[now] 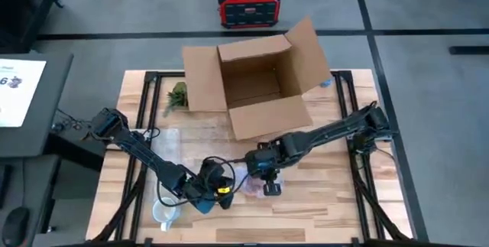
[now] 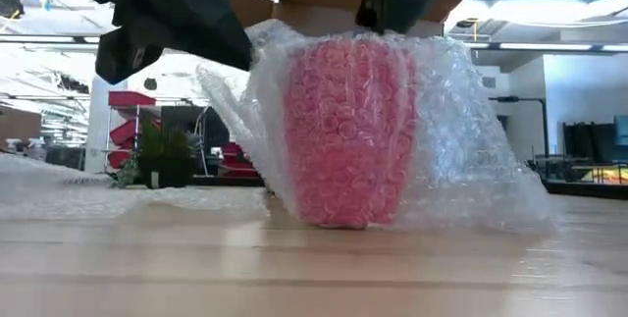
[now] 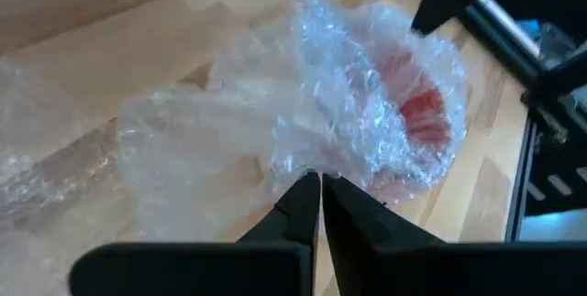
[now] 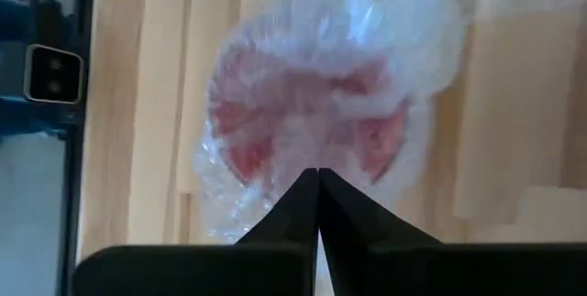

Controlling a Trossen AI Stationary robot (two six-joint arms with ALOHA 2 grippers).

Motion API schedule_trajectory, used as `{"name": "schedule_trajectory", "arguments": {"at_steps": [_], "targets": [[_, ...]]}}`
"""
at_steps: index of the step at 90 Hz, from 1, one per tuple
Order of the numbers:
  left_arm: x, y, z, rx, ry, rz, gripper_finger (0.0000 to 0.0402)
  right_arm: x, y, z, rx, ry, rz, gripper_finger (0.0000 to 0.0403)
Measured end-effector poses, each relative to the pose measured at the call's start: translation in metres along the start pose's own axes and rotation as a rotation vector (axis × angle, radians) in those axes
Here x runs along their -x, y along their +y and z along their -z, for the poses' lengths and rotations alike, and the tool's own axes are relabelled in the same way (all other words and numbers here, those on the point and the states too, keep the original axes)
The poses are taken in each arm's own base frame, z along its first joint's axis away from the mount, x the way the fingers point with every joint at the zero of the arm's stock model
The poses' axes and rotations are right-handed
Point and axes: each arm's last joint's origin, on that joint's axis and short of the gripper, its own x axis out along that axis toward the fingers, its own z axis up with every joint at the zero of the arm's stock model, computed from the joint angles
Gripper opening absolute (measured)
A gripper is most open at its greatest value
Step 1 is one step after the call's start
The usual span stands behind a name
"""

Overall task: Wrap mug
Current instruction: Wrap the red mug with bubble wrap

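Observation:
A red mug (image 2: 345,131) stands upright on the wooden table, covered in clear bubble wrap (image 2: 461,150). In the high view it is near the table's front middle (image 1: 248,183). My left gripper (image 1: 219,186) is shut on the wrap at the mug's left side. My right gripper (image 1: 269,180) is shut too, coming from the right above the mug's top. More of the wrap (image 2: 59,191) trails flat over the table to the left. My left gripper pinches a bunched fold of the bubble wrap (image 3: 310,163) between its two fingertips, beside the mug's mouth. It comes slanting down from the table's left; the wrap rises from the table up to the fingers. My right gripper has its shut fingertips against the wrap over the mug's mouth (image 4: 316,154), pointing down from above. Whether any wrap lies between the fingers, I cannot tell.
An open cardboard box (image 1: 256,86) stands behind the mug at the table's far middle, with a small green plant (image 1: 177,95) to its left. A pale mug (image 1: 165,215) sits at the near left edge. A red device (image 1: 246,4) lies on the floor beyond.

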Motion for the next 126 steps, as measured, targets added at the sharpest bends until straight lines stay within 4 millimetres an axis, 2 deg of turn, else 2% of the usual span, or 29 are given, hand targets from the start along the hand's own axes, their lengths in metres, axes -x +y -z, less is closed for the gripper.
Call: {"name": "schedule_trajectory", "arguments": {"at_steps": [15, 32, 45, 54, 67, 80, 89, 97, 103, 113, 126], "targets": [[0.0, 0.01, 0.007, -0.054, 0.155, -0.064, 0.0, -0.03, -0.015, 0.012, -0.036, -0.049, -0.036, 0.0], [0.001, 0.016, 0.009, -0.049, 0.187, -0.117, 0.0, -0.06, -0.026, 0.025, -0.042, 0.027, -0.03, 0.0], [0.0, 0.016, 0.008, -0.027, 0.181, -0.112, 0.0, -0.062, -0.027, 0.026, -0.032, 0.045, -0.045, 0.0], [0.0, 0.016, 0.008, -0.018, 0.179, -0.113, 0.0, -0.051, -0.025, 0.023, -0.054, 0.064, -0.041, 0.0], [0.001, 0.015, 0.008, -0.003, 0.177, -0.113, 0.0, -0.016, -0.016, 0.016, -0.048, 0.062, -0.044, 0.0], [0.002, 0.01, 0.005, -0.011, 0.174, -0.096, 0.0, 0.011, -0.005, 0.024, -0.014, 0.035, -0.062, 0.0], [0.003, 0.006, 0.003, -0.015, 0.171, -0.084, 0.0, 0.028, 0.001, 0.043, 0.015, 0.02, -0.06, 0.0], [0.004, 0.006, 0.003, -0.014, 0.17, -0.082, 0.0, 0.033, -0.003, 0.071, -0.037, 0.036, -0.04, 0.0], [0.004, 0.006, 0.003, -0.013, 0.17, -0.081, 0.0, 0.028, -0.011, 0.095, -0.121, 0.026, -0.037, 0.0], [0.003, 0.004, 0.002, -0.006, 0.167, -0.07, 0.0, 0.018, -0.025, 0.127, -0.292, -0.126, -0.089, 0.0006], [0.001, 0.002, -0.001, 0.025, 0.158, -0.045, 0.0, -0.004, -0.046, 0.159, -0.512, -0.318, -0.154, 0.0048]]}}
